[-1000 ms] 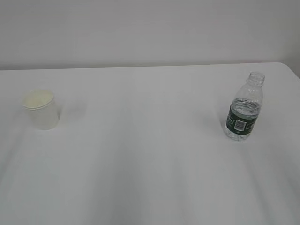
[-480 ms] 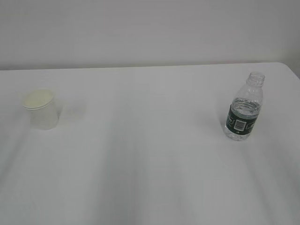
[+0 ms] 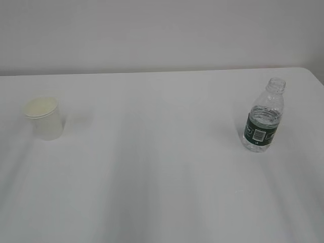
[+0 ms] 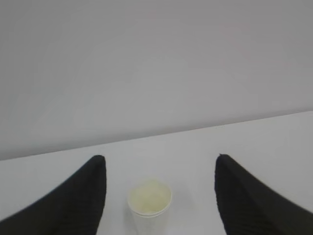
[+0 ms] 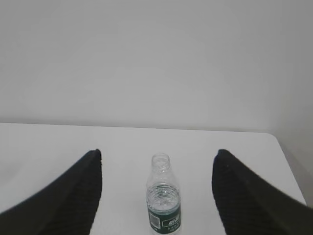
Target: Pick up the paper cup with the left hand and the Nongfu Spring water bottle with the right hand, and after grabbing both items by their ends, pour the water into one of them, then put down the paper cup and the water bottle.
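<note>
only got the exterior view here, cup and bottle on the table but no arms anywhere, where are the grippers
Observer: The left gripper is open, with the paper cup framed between its fingers, not touching them.
Operator: and the right one
Observer: The right gripper is open too, with the Nongfu Spring water bottle centred between its fingers, untouched.
Operator: is the bottle capped from that side
Observer: No, the right wrist view shows an open neck, with water up to roughly the top of the green label.
</note>
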`<state>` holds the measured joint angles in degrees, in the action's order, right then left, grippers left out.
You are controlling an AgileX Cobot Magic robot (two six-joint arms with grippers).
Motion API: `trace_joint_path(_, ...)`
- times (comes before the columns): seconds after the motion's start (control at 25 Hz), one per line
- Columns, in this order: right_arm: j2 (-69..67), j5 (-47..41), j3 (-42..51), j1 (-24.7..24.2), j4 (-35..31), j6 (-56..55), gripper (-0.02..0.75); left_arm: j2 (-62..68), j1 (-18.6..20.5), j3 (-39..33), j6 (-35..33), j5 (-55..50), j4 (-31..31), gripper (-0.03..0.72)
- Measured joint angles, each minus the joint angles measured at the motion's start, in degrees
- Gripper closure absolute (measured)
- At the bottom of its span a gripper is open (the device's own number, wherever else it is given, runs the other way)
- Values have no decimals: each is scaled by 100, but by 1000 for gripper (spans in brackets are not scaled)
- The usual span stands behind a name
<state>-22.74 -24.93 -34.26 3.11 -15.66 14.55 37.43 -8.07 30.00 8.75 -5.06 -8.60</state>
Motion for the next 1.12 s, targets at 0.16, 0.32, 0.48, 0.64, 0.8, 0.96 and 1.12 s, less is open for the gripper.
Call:
trace_joint_path(0.16,-158,151,0,0,22,0,201,68,0,-364,0,174,140,186)
trace_joint_path(0.32,-386,164,20,0,21,0,202,68,0,-549,0,174,193,188)
trace_joint_path(0.48,-686,164,38,0,9,0,202,68,0,-675,0,303,213,193)
trace_joint_path(0.64,-1021,174,141,0,-38,0,202,68,0,-1004,0,926,247,193)
trace_joint_path(0.8,-1220,186,212,0,-47,0,202,68,0,-1285,0,1328,270,194)
trace_joint_path(0.96,-1265,265,222,0,-59,0,202,68,0,-1363,0,1498,270,194)
trace_joint_path(1.12,-1364,395,222,0,-59,0,202,181,0,-1376,0,1735,279,194)
